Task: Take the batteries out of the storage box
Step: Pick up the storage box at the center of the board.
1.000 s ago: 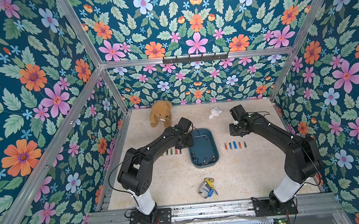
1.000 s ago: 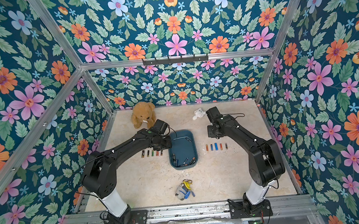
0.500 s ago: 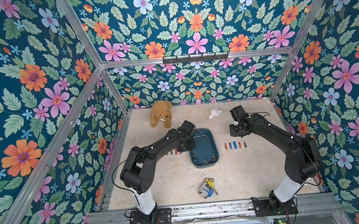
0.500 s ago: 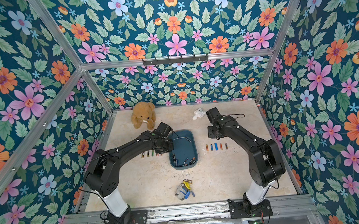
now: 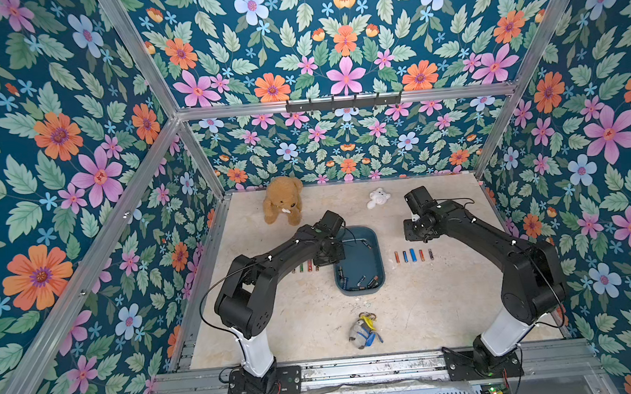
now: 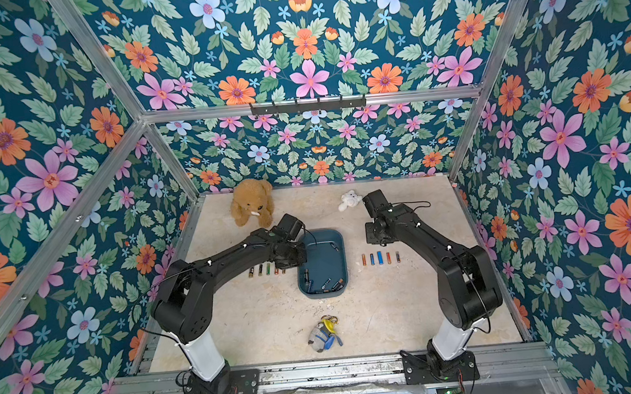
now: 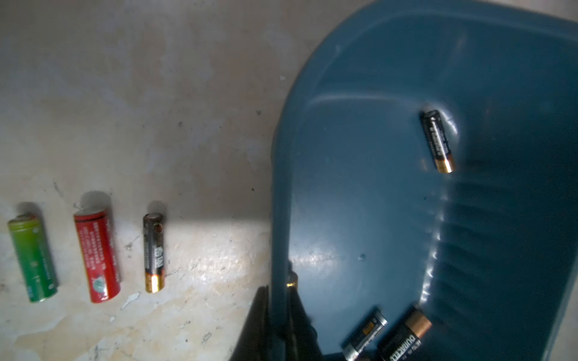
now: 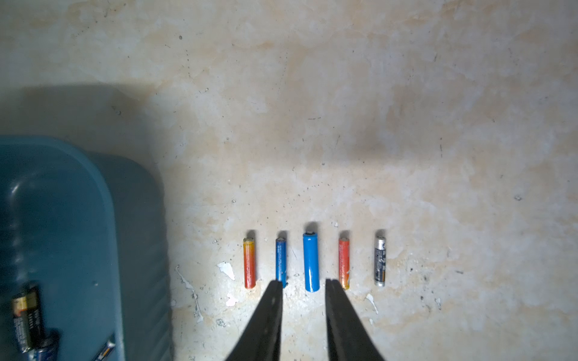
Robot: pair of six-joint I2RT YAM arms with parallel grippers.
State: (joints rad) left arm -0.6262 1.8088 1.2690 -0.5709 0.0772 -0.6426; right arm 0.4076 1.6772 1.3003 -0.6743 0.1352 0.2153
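Behind the storage box (image 5: 363, 261), teddy bear (image 5: 282, 200).

Colours as I log them from my station:
- box (image 5: 374, 239): dark teal-blue, plain.
- boxed battery (image 7: 437, 140): black, copper end.
- green battery (image 7: 32, 259); red battery (image 7: 97, 256); black battery (image 7: 154, 253), copper end.
- yellow-orange battery (image 8: 249, 263); dark blue battery (image 8: 281, 262); bright blue battery (image 8: 311, 262); orange battery (image 8: 343, 263); silver-black battery (image 8: 380, 261).
- left claw (image 7: 277, 289), right claw (image 8: 304, 282): I read both as black.
- surface (image 5: 430, 304): mottled beige.
- walls (image 5: 53, 168): teal floral print with pink, orange and pale blue blooms and green leaves.
- bear (image 5: 283, 202): brown.
- toy (image 5: 378, 197): white.
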